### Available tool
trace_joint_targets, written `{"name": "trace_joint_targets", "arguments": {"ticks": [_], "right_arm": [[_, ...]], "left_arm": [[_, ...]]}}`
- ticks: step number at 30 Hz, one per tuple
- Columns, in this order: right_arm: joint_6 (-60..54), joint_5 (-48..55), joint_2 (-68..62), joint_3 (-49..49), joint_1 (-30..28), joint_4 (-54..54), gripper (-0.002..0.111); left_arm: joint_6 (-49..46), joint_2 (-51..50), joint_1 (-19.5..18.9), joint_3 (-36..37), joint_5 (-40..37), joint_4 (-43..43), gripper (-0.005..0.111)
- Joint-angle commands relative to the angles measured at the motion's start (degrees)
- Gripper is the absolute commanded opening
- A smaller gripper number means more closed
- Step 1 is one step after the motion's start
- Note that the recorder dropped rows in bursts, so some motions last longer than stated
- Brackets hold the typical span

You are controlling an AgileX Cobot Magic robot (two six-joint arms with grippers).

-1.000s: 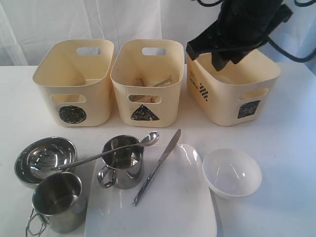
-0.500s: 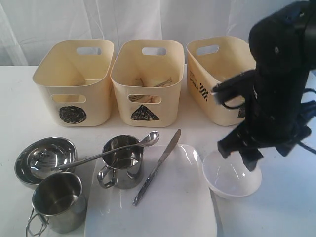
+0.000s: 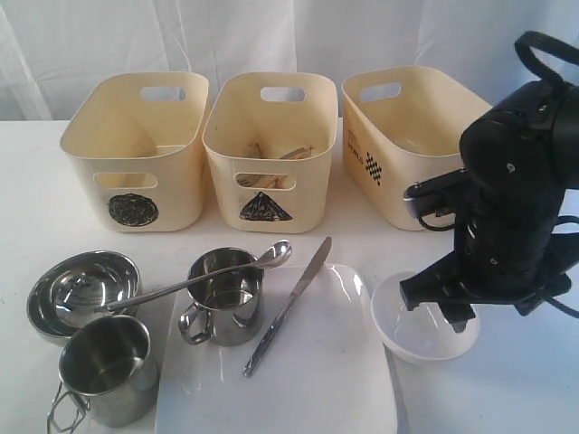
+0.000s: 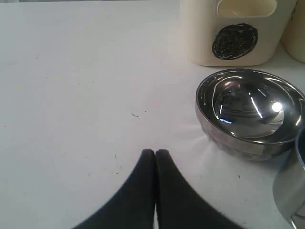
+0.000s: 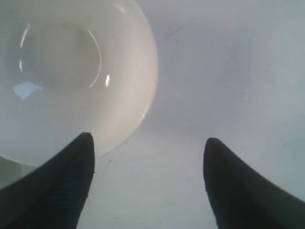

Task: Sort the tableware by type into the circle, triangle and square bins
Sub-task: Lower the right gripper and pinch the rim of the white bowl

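Exterior: raised above the desk's near edge, facing the three bins at the back; left wrist: low, close, sharing the steel bowl and circle bin; right wrist: aimed downward, very close, sharing the white bowl.

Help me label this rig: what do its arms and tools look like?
The right arm is a bulky, matte black housing with rounded joints and a black cable looping above it. The right tool and the left tool each have two plain black fingers tapering to rounded tips.
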State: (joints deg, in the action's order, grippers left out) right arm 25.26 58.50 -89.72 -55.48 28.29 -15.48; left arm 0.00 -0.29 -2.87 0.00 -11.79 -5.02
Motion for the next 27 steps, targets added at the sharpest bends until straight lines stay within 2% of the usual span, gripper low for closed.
{"name": "trace_joint_targets", "arguments": {"ticks": [1,9,22,27], "right_arm": [[4.69,-5.33,0.4,1.25,-0.3,-0.9,0.062],[9.15,-6.68,0.4,4.77,-0.32,-1.04,0.062],[15.66,-17.24,0.4,11.49,-0.32,-1.04,0.062],[16.47,-17.91,0.32,11.75,-0.32,-0.94,0.055]], "left_arm": [[0.0,0.29,0.2,0.0,0.19,-0.48,0.0],[0.0,0.29,0.2,0.0,0.19,-0.48,0.0],[0.0,0.29,0.2,0.0,0.19,-0.48,0.0],[0.0,0.29,0.2,0.0,0.19,-0.48,0.0]]}}
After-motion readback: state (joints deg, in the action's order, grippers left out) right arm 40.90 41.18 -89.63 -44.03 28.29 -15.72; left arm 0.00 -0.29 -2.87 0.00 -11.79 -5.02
